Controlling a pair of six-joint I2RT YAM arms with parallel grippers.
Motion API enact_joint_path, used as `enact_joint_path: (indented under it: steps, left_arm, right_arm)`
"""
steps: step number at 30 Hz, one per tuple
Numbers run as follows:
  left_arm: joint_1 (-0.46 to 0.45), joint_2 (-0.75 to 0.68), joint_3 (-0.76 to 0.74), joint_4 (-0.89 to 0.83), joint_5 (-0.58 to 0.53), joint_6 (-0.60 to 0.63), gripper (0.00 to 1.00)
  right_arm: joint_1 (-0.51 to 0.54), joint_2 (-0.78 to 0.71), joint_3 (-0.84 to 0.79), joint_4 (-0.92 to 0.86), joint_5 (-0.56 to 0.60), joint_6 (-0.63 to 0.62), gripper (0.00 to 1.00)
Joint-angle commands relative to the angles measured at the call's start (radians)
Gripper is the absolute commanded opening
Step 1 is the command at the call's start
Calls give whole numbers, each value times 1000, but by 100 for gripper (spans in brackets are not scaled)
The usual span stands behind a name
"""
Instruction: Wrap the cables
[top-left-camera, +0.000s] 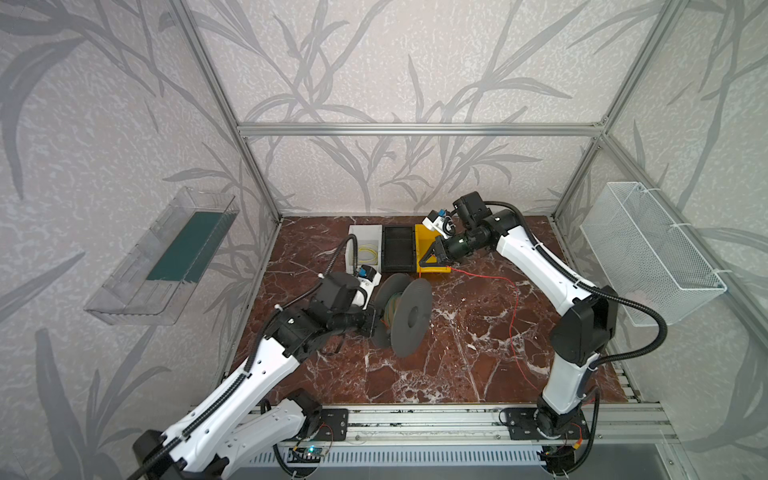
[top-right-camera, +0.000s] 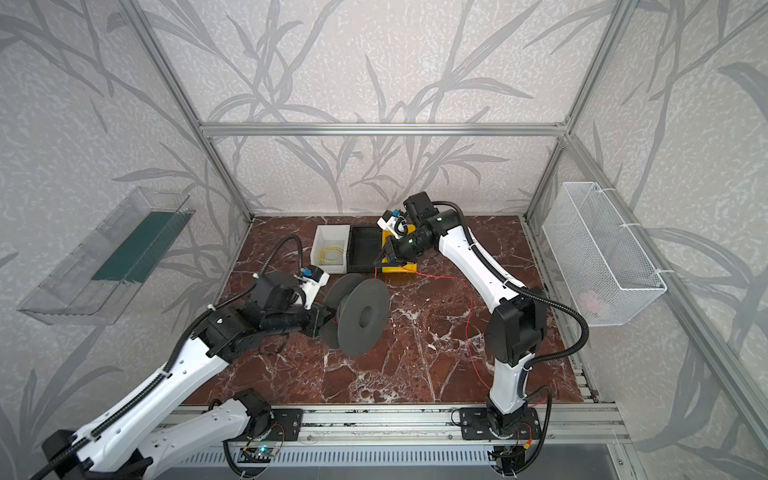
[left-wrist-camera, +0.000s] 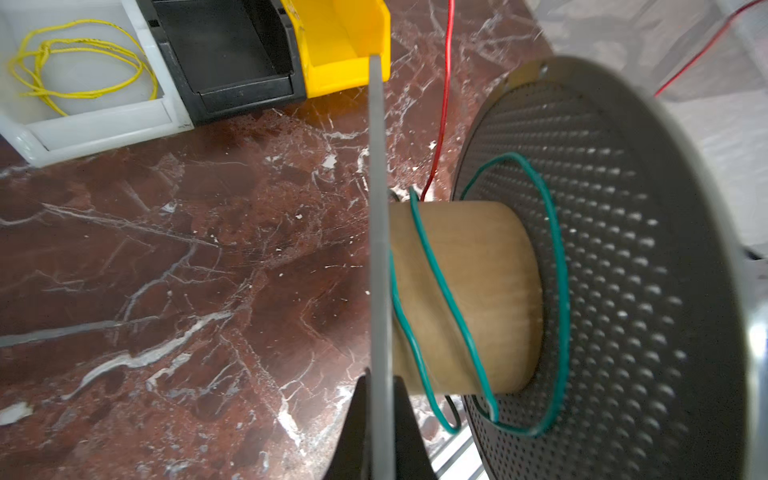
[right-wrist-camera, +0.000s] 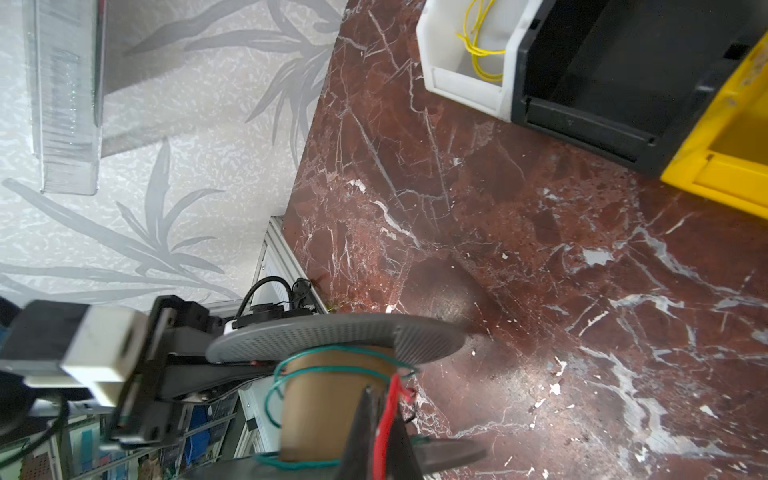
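Red thin cable (right-wrist-camera: 385, 415) sits pinched in right gripper (top-left-camera: 422, 264). Left gripper (left-wrist-camera: 381, 399) pinches dark grey round spool's (left-wrist-camera: 602, 249) rim.

In both top views the red cable (top-left-camera: 478, 274) runs behind the right arm (top-left-camera: 567, 382), its end hidden. The right wrist view crops the spool (right-wrist-camera: 332, 399).
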Motion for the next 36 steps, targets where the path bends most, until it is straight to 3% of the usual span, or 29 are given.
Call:
enact_joint_path:
  steps: [1,6,11,14,18,24,32,36]
  left_arm:
    - [-77,98,58,-130,-287,0,0]
    - [-86,220,89,-49,-393,-173,0]
    - [-91,321,146,16,-462,-342,0]
    - [-91,386,210,23,-502,-378,0]
    - [-86,435,292,34,-544,-388,0]
    - [-55,433,344,38,-547,-385,0]
    - [-18,388,344,43,-539,-395,0]
    - [54,350,324,71,-450,-408,0]
  right_arm:
    - [4,-6,52,3,-63,35,0]
    - [72,-82,-12,104,-170,115,0]
    - [158,-244,-244,366,-226,270,0]
    - [233,-326,-392,487,-220,326,0]
    - [303,-427,-550,522,-132,326,1]
    - [344,-567,-768,503,-28,326,15]
    - [490,-656,-908,412,114,311,15]
    - [580,-716,-969,365,193,297,12]
